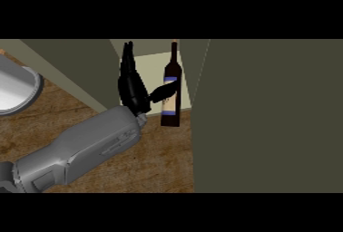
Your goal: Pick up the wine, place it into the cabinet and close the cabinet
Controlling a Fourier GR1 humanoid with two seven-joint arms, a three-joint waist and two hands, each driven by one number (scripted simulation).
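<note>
A dark wine bottle [171, 97] with a pale and blue label lies on its side, its neck in the open cabinet [150, 47] and its base still over the counter. My left hand [133, 88] is right beside it on its left. The fingers point straight into the cabinet, and the thumb reaches right and touches the bottle's label. The fingers are not curled round the bottle. My grey forearm [87, 145] comes in from the lower left. My right hand is not in sight.
The cabinet's dark olive door [268, 118] stands open and fills the right side. The cabinet's left wall [74, 72] slants beside my hand. A round silver vessel [17, 90] sits at the left on the wooden counter [161, 158].
</note>
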